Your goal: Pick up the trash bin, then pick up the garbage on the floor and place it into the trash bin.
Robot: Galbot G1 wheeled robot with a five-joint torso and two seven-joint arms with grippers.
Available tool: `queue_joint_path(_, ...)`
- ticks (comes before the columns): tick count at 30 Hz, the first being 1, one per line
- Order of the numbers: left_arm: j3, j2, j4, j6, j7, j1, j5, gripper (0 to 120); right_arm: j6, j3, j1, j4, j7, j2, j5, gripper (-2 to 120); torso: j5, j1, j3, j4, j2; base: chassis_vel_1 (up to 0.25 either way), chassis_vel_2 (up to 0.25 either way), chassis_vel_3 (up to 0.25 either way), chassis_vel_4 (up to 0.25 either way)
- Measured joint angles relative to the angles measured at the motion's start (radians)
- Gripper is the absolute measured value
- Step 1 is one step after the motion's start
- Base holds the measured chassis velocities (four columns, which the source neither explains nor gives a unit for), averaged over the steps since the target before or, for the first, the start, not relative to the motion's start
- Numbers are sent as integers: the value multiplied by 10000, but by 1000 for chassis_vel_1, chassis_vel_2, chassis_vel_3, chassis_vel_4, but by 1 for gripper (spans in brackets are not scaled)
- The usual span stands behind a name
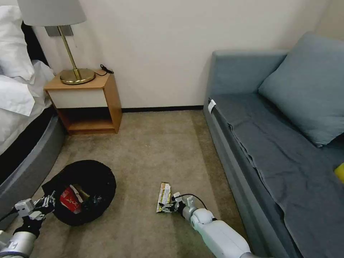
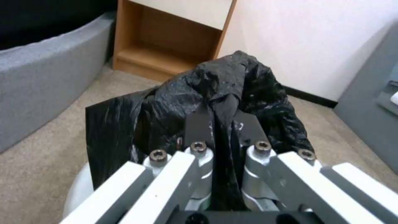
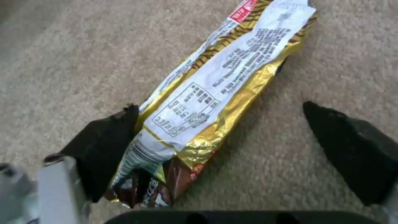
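The trash bin (image 1: 94,178), lined with a crinkly black bag, is held tilted above the carpet at the lower left. A red-white wrapper (image 1: 68,200) and other garbage lie inside it. My left gripper (image 1: 46,203) is shut on the bag at the bin's near rim. In the left wrist view the fingers (image 2: 199,124) pinch a fold of the black bag (image 2: 253,81), and the white rim (image 2: 79,189) shows below. A yellow-gold foil wrapper (image 1: 164,195) lies flat on the carpet. My right gripper (image 1: 167,207) is open at its near end, one finger (image 3: 104,146) touching the wrapper (image 3: 215,93), the other (image 3: 352,149) apart.
A grey sofa (image 1: 272,150) runs along the right, its front edge close to my right arm. At the back left a wooden nightstand (image 1: 86,104) carries a brass lamp (image 1: 73,53). The bed's grey base (image 1: 28,161) curves beside the bin. Open carpet (image 1: 154,150) lies ahead.
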Motion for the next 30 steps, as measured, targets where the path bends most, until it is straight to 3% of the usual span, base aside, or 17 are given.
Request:
queue_joint_path(7,13,-6,-9,-18,8,-3,-4,4,-2,-13,10,262,-1,-196,191,81,0,0,2,-3,-1,0,0,0,0)
queue_joint_path(9,36,-33,-22,-26,20,1,-4,4,-6,-49,-7,348,-38,-205,246,73,14,1,2,8,-2,0,0,0,0)
queue_joint_path(12,36,-49,-23,-51,27,22,-4,4,-8,-47,-15,376,-59,-216,249,64,-2,0,0,5,-1,0,0,0,0)
queue_joint_path(15,26,-53,-26,-75,39,58,-3,4,1,-48,-37,388,-72,-209,245,58,6,1,0,2,-1,0,0,0,0)
queue_joint_path(25,-74,-55,-67,-161,89,174,-47,4,30,-40,-44,427,-75,-166,228,15,0,1,-1,0,-1,0,0,0,0)
queue_joint_path(30,-59,-43,-68,-161,89,153,-47,4,31,22,-43,554,-46,-207,260,3,1,1,-2,0,0,0,0,0,0)
